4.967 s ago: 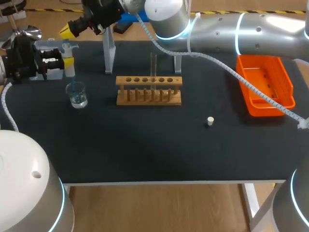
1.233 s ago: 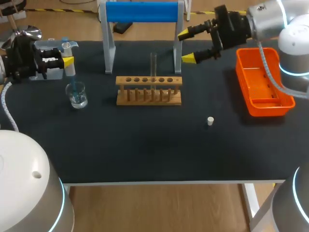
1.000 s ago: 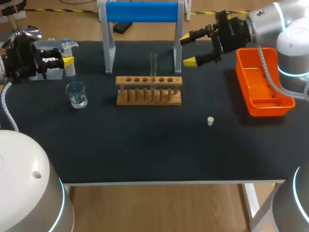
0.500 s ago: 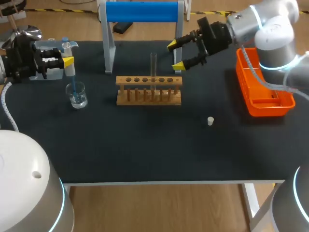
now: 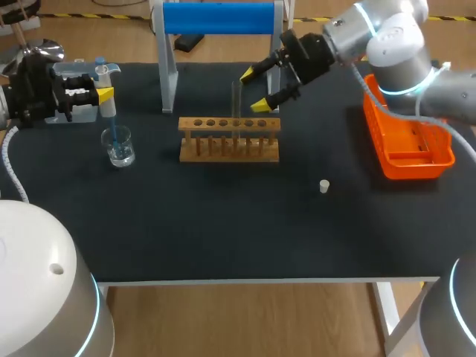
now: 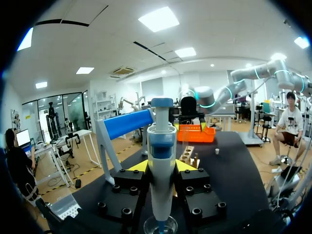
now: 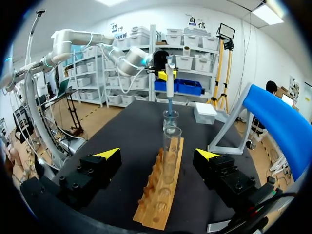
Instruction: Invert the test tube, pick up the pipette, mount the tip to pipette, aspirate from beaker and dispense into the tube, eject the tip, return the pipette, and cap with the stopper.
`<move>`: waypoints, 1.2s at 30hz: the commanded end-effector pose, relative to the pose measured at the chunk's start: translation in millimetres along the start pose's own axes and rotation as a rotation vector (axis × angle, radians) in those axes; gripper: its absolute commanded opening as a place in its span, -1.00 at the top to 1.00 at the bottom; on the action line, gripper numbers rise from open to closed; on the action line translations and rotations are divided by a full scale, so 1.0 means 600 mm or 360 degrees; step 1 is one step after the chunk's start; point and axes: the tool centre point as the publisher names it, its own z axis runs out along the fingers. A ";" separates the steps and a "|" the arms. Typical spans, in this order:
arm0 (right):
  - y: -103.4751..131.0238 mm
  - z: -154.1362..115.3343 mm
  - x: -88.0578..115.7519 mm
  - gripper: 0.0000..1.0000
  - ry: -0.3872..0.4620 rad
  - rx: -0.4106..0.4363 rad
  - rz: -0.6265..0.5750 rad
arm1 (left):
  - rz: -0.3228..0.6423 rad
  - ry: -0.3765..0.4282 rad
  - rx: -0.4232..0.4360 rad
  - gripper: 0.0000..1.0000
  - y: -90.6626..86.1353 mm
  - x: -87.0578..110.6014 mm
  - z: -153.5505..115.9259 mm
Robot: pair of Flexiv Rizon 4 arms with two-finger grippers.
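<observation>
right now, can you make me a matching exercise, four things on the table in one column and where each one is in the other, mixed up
1. pipette
2. test tube
3. stopper
4. orange tray

a. lying alone on the table
b. upright in the wooden rack
c. held in the left claw, over the beaker
d. at the table's right edge

Pairs: 1-c, 2-b, 3-a, 4-d

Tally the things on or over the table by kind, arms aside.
test tube: 1
wooden rack: 1
beaker: 1
pipette: 1
stopper: 1
orange tray: 1
blue-topped stand: 1
white box: 1
Total: 8
</observation>
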 end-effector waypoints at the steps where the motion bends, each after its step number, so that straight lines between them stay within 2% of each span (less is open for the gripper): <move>1: 0.003 0.009 -0.017 -1.00 0.0061 0.0067 0.0005 | 0.0001 0.0003 -0.0001 1.00 -0.001 0.000 -0.002; 4: 0.005 0.014 -0.023 -1.00 -0.0019 0.0099 0.0022 | 0.0001 0.0003 -0.0001 1.00 -0.001 0.000 -0.002; 7: 0.006 0.026 -0.018 -1.00 -0.0024 0.0174 -0.0002 | 0.0001 0.0003 -0.0001 1.00 -0.001 0.000 -0.002; 12: 0.007 0.027 -0.009 -1.00 -0.0042 0.0175 -0.0011 | 0.0001 0.0003 -0.0001 1.00 -0.001 0.000 -0.002; 16: 0.002 0.030 -0.001 -1.00 -0.0050 0.0246 -0.0035 | 0.0001 0.0003 -0.0001 1.00 -0.001 0.000 -0.002; 36: 0.002 0.030 -0.001 -1.00 -0.0050 0.0246 -0.0035 | 0.0001 0.0003 -0.0001 1.00 -0.001 0.000 -0.002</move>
